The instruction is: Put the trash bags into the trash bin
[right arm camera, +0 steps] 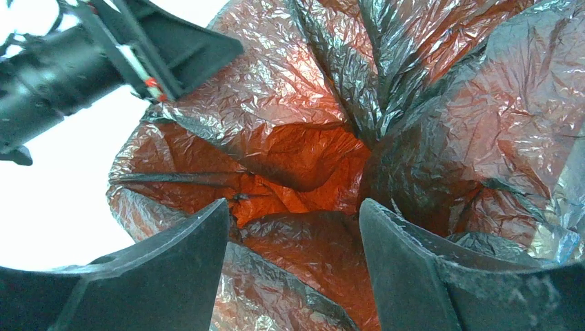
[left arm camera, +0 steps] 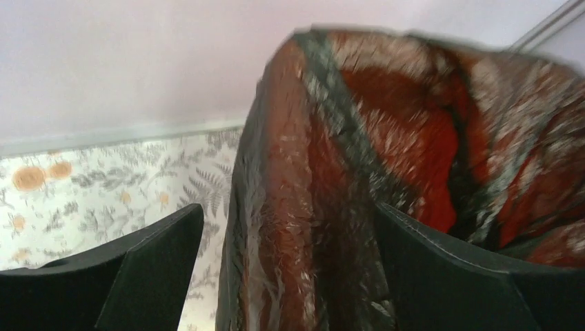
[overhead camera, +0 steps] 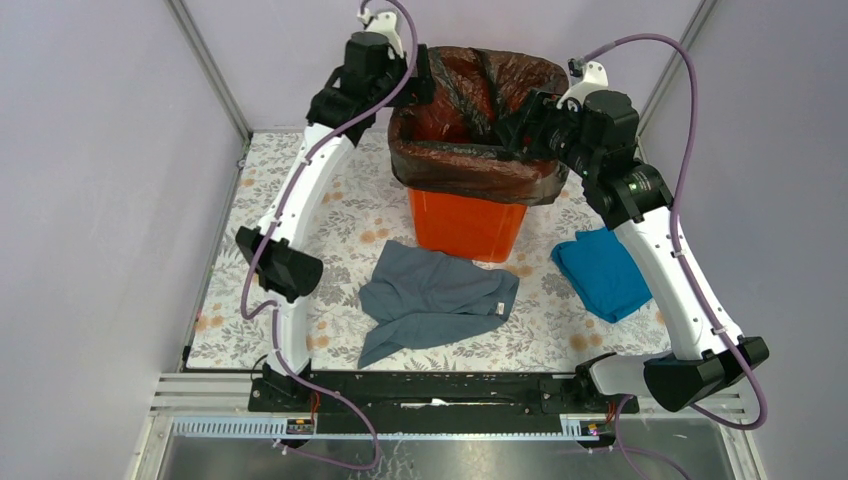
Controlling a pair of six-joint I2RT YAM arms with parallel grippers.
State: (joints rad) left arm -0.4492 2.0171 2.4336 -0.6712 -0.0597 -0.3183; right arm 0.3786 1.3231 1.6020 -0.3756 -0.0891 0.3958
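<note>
- Thin, glossy, crinkled black plastic bag (overhead camera: 470, 165): upper centre of top view, lining the bright orange square plastic bin (overhead camera: 465, 228), edge folded over rim.
- Left fingers (left arm camera: 148, 269): spread wide, straddling the bagged corner, gripping nothing.
- Right fingers (right arm camera: 172, 276): apart, empty, at the right rim.
- Judged nearly done; you have only liner tidying left.

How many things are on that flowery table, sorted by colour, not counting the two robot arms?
Orange: 1, the bin
Black: 1, the plastic bag lining the bin and draped over its rim
Grey: 1, the crumpled cloth
Blue: 1, the folded cloth
Total: 4
</note>
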